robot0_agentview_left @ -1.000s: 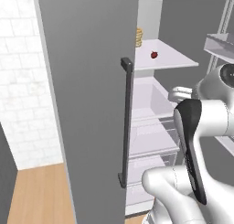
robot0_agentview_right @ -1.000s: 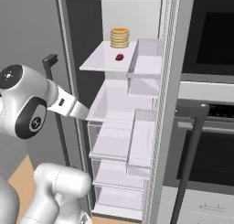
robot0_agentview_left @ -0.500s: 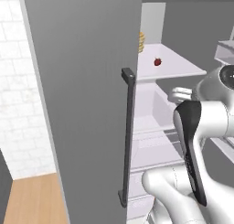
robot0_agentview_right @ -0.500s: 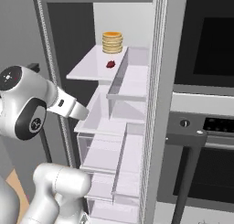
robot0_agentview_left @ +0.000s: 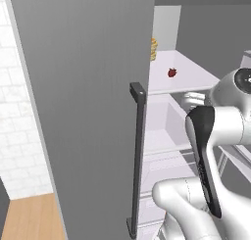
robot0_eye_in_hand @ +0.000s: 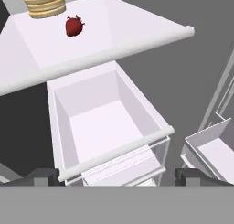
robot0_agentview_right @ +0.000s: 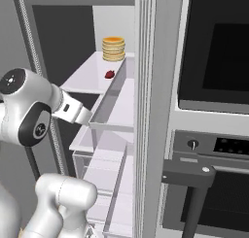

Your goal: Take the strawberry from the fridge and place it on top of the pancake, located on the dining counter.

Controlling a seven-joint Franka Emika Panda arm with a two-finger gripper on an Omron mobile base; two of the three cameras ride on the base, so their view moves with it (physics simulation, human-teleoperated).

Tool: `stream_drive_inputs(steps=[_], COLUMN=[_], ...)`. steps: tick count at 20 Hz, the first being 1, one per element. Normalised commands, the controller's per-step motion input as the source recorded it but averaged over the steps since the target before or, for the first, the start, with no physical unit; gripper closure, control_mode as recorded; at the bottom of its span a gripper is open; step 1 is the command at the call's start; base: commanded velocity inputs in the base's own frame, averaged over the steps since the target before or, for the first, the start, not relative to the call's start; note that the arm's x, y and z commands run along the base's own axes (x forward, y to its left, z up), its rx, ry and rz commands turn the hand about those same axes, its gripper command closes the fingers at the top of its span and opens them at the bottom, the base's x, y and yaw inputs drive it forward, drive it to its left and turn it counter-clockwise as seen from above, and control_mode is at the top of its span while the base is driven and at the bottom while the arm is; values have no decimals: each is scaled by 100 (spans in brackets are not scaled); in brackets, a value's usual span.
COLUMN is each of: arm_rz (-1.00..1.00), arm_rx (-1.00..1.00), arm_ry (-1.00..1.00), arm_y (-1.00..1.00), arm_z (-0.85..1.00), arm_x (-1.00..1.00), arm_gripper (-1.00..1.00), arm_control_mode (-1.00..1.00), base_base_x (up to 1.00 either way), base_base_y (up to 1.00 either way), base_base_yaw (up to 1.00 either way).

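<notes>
- The fridge (robot0_agentview_left: 88, 111) stands open, its white top shelf (robot0_eye_in_hand: 119, 40) as the landmark.
- The strawberry (robot0_eye_in_hand: 74, 26) lies on that shelf, just in front of a stack of golden pancakes (robot0_eye_in_hand: 43, 2), apart from it.
- A clear drawer (robot0_eye_in_hand: 107, 127) sits directly under the shelf.
- The gripper (robot0_eye_in_hand: 117, 176) hangs below the shelf before the drawer, jaws spread wide, grasping nothing.
</notes>
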Motion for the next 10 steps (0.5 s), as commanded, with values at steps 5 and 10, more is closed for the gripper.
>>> stream_drive_inputs(steps=[5,10], arm_rz=[1,0], arm_rx=[3,0], arm_ry=[-8,-3], arm_y=[0,8], arm_z=[54,38], arm_x=[44,76], arm_gripper=[-100,-100], arm_control_mode=[-100,-100], base_base_x=[0,0], base_base_y=[0,0], base_base_yaw=[0,0])
